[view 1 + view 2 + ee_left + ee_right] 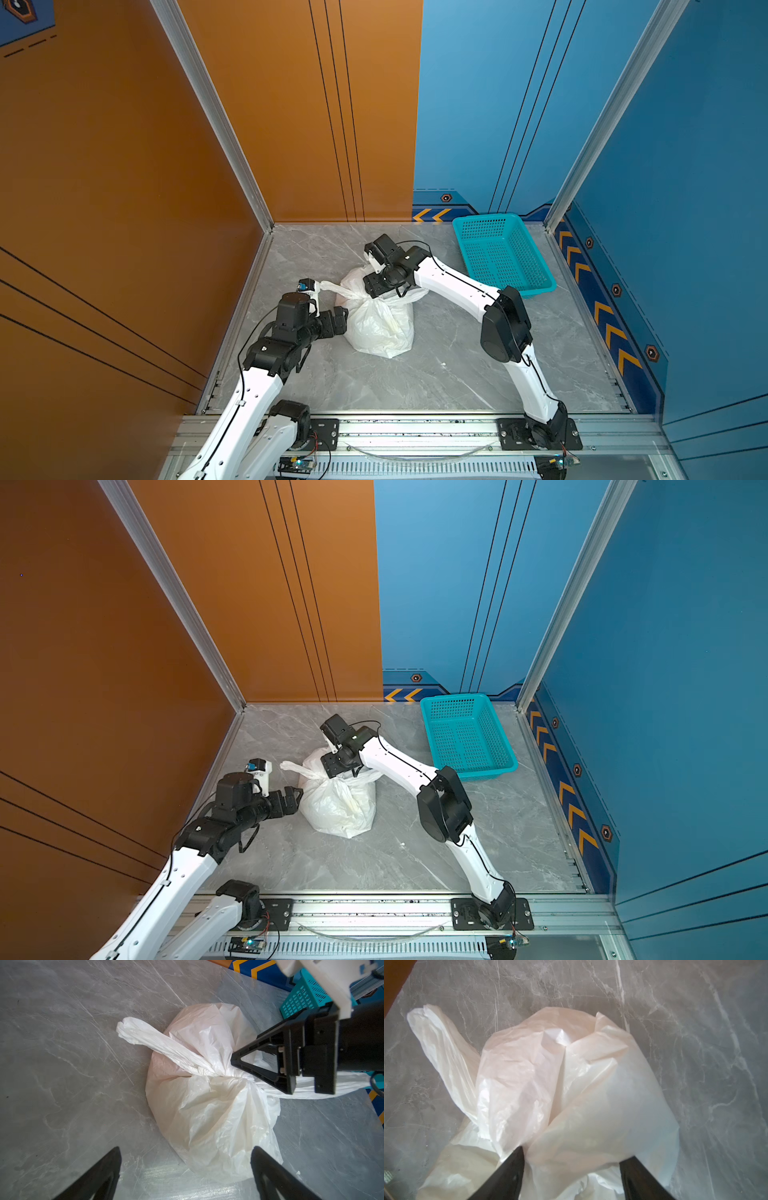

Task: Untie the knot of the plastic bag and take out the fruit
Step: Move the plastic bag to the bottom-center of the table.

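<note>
Honestly, barely started: the plastic bag (380,328) sat near the basket (484,218) with its knot (225,1073) still tied and fruit hidden inside, left jaws wide open beside the bag, right jaws straddling plastic at its top, couldn't tell if gripping.

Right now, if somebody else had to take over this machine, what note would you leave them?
Left gripper: open, holding nothing, beside the bag.
Right gripper: down on the bag's top at the knot, with plastic between its jaws. I cannot tell whether it has a firm hold.
Bag: sits in the middle of the table, tied shut.
Basket: at the far right corner, no fruit in it.
Done: nothing yet. The knot is tied and no fruit is in sight.
Left to do: untie the knot, then take the fruit out.
</note>
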